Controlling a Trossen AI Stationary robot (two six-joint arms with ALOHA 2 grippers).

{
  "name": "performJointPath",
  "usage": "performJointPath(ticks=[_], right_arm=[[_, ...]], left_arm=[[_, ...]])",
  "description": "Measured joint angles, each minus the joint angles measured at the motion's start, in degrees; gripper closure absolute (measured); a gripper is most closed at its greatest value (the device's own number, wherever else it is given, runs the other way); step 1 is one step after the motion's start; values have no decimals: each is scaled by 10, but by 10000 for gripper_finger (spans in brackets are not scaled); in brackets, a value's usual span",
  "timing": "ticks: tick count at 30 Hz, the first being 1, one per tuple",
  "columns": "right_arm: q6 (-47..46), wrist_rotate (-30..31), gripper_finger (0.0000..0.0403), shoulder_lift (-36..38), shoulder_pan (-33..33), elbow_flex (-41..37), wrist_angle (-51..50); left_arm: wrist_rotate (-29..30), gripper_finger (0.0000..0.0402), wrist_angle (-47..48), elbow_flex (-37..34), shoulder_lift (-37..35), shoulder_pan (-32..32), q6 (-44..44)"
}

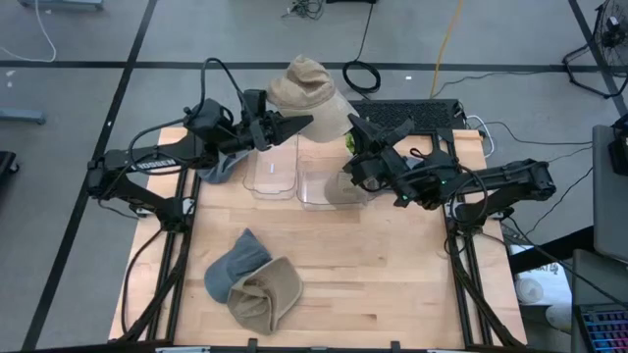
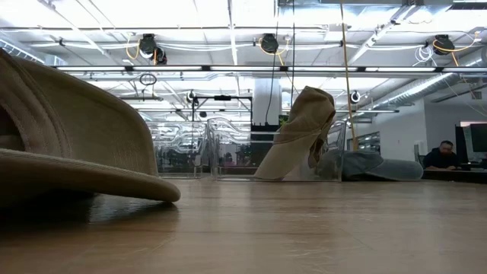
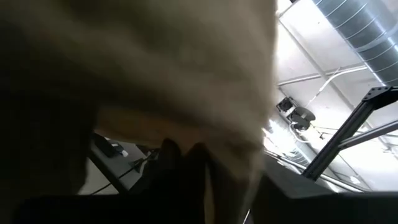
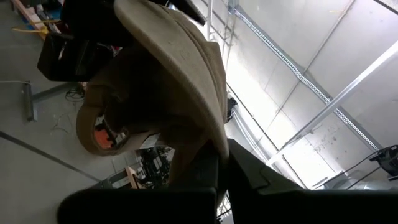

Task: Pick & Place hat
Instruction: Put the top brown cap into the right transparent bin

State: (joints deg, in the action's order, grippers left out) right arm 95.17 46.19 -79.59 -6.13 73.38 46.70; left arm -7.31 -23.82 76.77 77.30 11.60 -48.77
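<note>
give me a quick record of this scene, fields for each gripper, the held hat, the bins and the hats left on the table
left gripper: at the tan hat's near-left edge, closing on it
right gripper: shut on the tan hat's right side
tan hat: held up over the table's far edge, between both arms
clear bins: two, side by side, under the arms
other hats: a grey hat and a beige hat touching, near-left on the table

I see two clear bins (image 1: 273, 175) side by side at my table's (image 1: 392, 284) far edge, a person (image 2: 441, 156) seated far right
</note>
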Motion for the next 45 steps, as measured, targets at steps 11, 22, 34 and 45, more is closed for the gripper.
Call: performJointPath(ticks=[11, 22, 34, 45], right_arm=[[-50, -11, 374, 1, -1, 0, -1], [-139, 91, 295, 4, -88, 0, -3], [-194, 152, 234, 4, -176, 0, -2], [-331, 234, 228, 4, -178, 0, -2]], left_arm=[[-56, 387, -1, 0, 0, 11, 8], [-208, 394, -4, 0, -18, 44, 19], [-327, 394, 5, 0, -46, 78, 24], [-349, 394, 185, 0, -128, 87, 163]])
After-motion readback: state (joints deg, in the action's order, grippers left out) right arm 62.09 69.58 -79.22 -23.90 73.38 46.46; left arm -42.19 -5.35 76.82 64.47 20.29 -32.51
